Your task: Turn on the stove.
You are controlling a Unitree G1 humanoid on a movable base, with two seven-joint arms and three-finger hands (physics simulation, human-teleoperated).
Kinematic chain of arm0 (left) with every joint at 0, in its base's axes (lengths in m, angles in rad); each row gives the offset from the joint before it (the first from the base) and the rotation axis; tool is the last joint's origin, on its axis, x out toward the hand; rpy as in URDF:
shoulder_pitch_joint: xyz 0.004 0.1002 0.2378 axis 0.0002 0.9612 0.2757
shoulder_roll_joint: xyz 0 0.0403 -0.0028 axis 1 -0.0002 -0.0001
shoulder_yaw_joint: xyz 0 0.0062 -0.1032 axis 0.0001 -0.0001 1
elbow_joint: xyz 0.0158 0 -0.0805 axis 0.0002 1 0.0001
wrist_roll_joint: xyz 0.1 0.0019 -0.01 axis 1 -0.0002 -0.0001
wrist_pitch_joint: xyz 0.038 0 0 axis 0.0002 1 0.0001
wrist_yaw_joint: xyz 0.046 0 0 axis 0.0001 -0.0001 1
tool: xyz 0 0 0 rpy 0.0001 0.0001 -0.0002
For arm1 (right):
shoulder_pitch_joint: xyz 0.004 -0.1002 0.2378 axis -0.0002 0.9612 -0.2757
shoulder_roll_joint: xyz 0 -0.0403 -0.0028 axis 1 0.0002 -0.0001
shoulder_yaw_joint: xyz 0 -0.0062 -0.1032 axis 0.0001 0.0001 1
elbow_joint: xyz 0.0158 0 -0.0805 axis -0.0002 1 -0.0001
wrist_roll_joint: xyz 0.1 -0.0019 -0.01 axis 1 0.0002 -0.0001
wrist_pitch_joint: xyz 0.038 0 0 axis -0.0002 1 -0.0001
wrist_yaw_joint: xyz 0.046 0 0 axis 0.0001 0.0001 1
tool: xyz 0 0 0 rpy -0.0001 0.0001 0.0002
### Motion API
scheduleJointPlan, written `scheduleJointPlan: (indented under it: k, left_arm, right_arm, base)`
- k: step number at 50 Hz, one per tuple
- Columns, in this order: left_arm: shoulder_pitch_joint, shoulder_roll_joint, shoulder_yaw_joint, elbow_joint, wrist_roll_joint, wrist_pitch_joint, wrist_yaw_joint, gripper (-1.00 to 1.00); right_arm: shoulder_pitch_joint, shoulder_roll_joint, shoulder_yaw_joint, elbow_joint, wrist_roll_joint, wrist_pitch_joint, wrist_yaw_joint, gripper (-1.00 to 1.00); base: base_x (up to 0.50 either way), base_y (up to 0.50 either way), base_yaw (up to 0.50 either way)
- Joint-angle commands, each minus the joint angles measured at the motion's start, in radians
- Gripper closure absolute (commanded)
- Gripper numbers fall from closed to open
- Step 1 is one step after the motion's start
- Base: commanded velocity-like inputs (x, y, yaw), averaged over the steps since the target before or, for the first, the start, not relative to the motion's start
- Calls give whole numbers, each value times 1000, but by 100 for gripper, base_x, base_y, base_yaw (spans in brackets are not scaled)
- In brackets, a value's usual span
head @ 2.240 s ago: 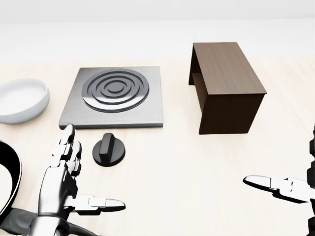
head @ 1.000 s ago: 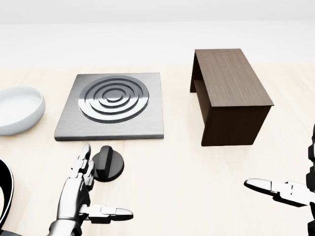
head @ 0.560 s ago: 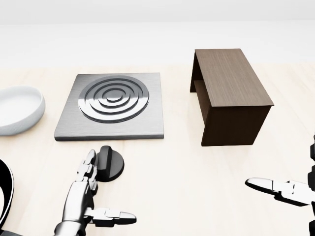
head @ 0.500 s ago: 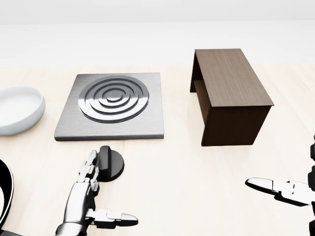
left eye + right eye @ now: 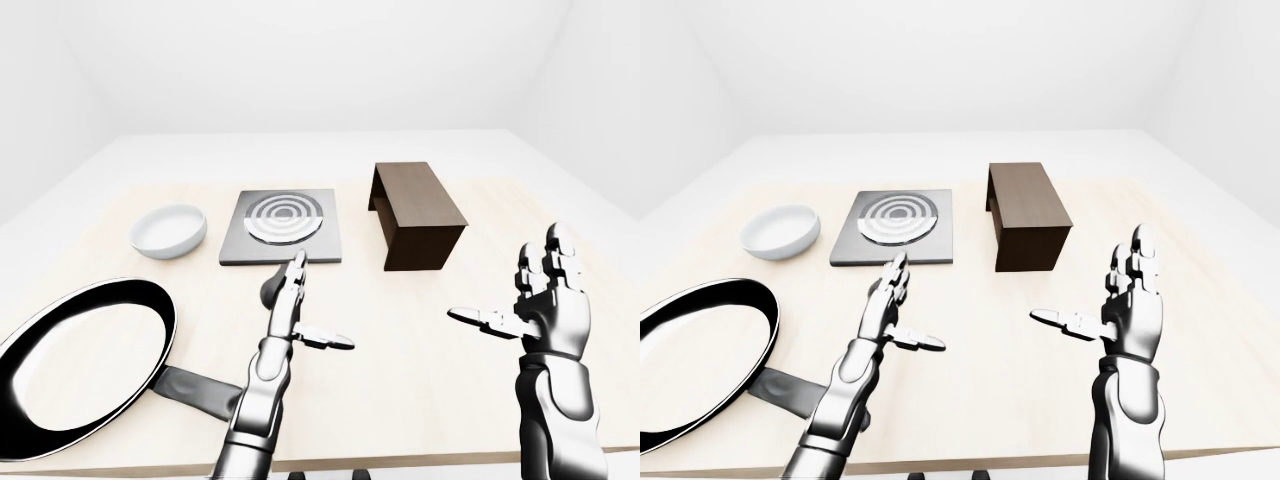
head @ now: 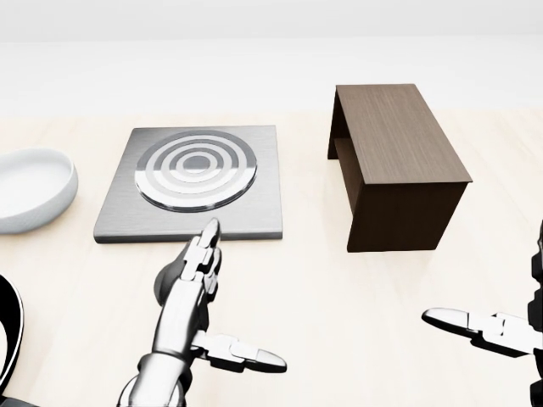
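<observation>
The stove [image 6: 254, 216] is a grey square plate with a ringed burner [image 6: 197, 170] whose rings show light and dark bands. Its black knob [image 5: 269, 291] lies on the table just below the plate. My left hand [image 6: 216, 297] is open, with fingers stretched flat over the knob and pointing at the plate and the thumb out to the right. It hides most of the knob; only the knob's left edge [image 6: 165, 277] shows in the head view. My right hand [image 5: 520, 300] is open and empty, raised at the right, apart from everything.
A white bowl [image 6: 30, 186] sits left of the stove. A dark brown wooden box [image 6: 399, 161] stands to its right. A black frying pan [image 5: 80, 360] lies at the lower left, its handle [image 5: 200, 390] passing under my left forearm.
My left hand has moved right and up, from beside the knob to over it. The burner rings have gone from dark to lighter bands. The right hand has barely moved.
</observation>
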Motion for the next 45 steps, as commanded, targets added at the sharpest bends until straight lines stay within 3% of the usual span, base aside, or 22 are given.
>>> scheduleJointPlan:
  k: [1,4,5,10,13,20,27,30,37,45]
  left_arm:
    - [-165,-9,20,90,35,-2,3,-100]
    - [-257,-2,67,169,14,6,5,-100]
    - [-275,3,72,184,29,-2,22,-100]
    - [-261,3,68,56,19,81,3,-100]
    - [-207,-5,42,-60,23,81,-8,-100]
    - [-58,-12,-44,-524,24,81,-40,-100]
    - [-58,6,-55,-860,1,81,-29,-100]
    - [-88,30,-17,-976,12,81,-24,-100]
    - [-102,55,117,-987,-78,81,-2,-100]
    - [-21,74,177,-781,-142,81,67,-100]
  right_arm:
    - [3,0,1,6,1,0,0,-100]
    - [3,0,-2,4,2,0,1,-100]
    - [3,0,-2,1,2,0,0,-100]
    - [2,0,2,14,-1,0,1,-100]
    - [2,0,0,10,1,0,2,-100]
    - [1,1,3,9,-1,0,0,-100]
    - [0,-2,-4,-1,5,0,1,-100]
    - [1,-1,-3,-2,4,0,1,-100]
    - [0,-1,-3,-3,3,0,1,-100]
    - [0,-2,-4,-2,4,0,0,-100]
  base:
    - [0,0,0]
    - [0,0,0]
    - [0,0,0]
    - [0,0,0]
    - [0,0,0]
    - [0,0,0]
    - [0,0,0]
    - [0,0,0]
    - [0,0,0]
    - [0,0,0]
